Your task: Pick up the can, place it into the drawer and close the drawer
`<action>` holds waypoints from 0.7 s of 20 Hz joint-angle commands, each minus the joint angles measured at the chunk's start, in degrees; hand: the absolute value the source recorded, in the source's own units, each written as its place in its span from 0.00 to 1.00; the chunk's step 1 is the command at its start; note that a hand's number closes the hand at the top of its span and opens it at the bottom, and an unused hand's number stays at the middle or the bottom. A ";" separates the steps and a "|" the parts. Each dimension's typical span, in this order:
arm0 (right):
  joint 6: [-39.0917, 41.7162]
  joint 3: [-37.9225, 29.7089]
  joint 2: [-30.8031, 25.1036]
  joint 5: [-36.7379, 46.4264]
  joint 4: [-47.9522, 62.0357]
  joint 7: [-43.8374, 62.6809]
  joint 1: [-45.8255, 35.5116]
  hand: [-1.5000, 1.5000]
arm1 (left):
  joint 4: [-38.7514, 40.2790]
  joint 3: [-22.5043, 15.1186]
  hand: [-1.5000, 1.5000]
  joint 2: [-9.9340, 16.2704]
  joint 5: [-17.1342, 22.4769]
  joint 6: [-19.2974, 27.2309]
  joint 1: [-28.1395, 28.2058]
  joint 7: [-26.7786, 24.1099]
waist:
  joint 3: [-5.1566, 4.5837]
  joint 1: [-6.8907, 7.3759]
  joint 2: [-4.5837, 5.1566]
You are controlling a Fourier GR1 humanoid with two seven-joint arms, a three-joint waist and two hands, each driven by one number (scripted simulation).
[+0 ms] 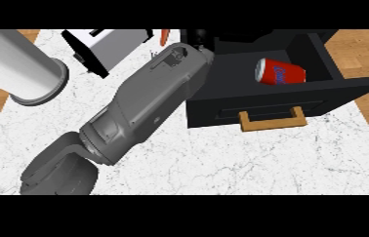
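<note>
Grey forearm (pixel 137 109) reaches from the near left toward the far side of the open black drawer (pixel 274 107), its hand (pixel 196 36) mostly hidden, so I cannot tell how the fingers stand. Inside the drawer the red can (pixel 279 71) lies on its side, right of the arm.

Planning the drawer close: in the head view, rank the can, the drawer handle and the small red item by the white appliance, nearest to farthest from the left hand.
From the left hand, at the drawer's back left corner:
1. Small red item, just to its left.
2. Can, lying in the open drawer, to its right.
3. Drawer handle, on the drawer front.
</note>
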 commanded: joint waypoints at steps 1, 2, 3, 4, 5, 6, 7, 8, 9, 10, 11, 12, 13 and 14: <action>1.12 -0.22 0.32 -0.43 -0.61 -0.07 1.34 0.00 | 0.21 -1.15 0.00 -0.01 1.87 1.65 -0.86 -0.80 | 0.00 0.02 -0.14; -0.19 -0.03 -0.30 -0.10 0.56 0.11 -0.87 0.00 | 1.93 -0.31 0.00 -0.01 2.37 -0.22 -0.91 -1.51 | 0.00 0.08 0.13; 0.27 0.82 0.88 1.34 -0.42 -1.75 -0.38 0.00 | -0.03 -0.97 0.00 -0.01 3.02 0.61 1.94 -4.59 | 0.00 -0.18 0.13; 0.17 -0.80 -0.32 1.00 -1.53 -1.61 -0.75 0.00 | 2.51 0.38 0.00 -0.01 3.21 -0.28 -1.65 -2.85 | -0.01 -0.39 0.19; 1.98 -0.95 -0.53 3.08 -2.83 -4.50 -1.19 0.00 | 1.83 -0.46 0.00 -0.01 3.38 0.19 -1.24 -2.77 | 0.01 -0.65 0.19; 4.84 -2.56 -2.06 5.54 -2.76 -7.52 -0.49 0.00 | 1.61 0.78 0.00 -0.01 3.63 -0.54 -0.36 -4.63 | 0.02 -0.50 0.17; 4.04 -2.38 -3.18 9.30 -3.99 -7.58 -2.13 0.00 | 0.86 0.20 0.00 -0.01 3.73 -0.34 -0.72 -4.52 | -0.01 0.05 0.24; 4.28 -2.81 -4.44 10.54 -5.04 -8.22 -2.78 0.00 | 0.95 0.99 0.00 -0.01 4.11 -1.13 -1.67 -4.26 | -0.04 0.49 0.16; 4.81 -2.95 -5.67 10.25 -6.60 -8.14 -2.81 0.00 | -1.42 0.25 0.00 -0.01 4.99 -0.16 1.36 -6.05 | -0.07 0.41 -0.08; 4.57 -1.26 -4.93 11.99 -6.65 -8.09 -3.71 0.00 | -0.80 0.44 0.00 -0.01 5.23 -1.02 0.11 -6.15 | -0.06 0.73 0.08; 5.03 -0.34 -4.44 12.24 -6.48 -9.35 -4.44 0.00 | -0.86 0.09 0.00 -0.01 5.14 -0.10 0.47 -7.38 | -0.05 1.08 -0.05; 4.63 0.53 -3.99 13.73 -8.71 -8.95 -4.37 0.00 | -0.67 0.75 0.00 -0.01 5.88 0.66 -1.76 -6.88 | -0.06 0.48 0.07; 5.23 0.59 -4.14 15.50 -7.06 -11.87 -5.95 0.00 | -1.63 -0.57 0.00 -0.01 5.84 1.36 -1.42 -6.74 | -0.01 0.93 -0.06; 5.25 1.32 -4.55 17.41 -6.67 -12.03 -6.69 0.00 | -0.03 0.73 0.00 -0.01 5.52 -2.09 -1.38 -7.93 | -0.05 1.81 0.05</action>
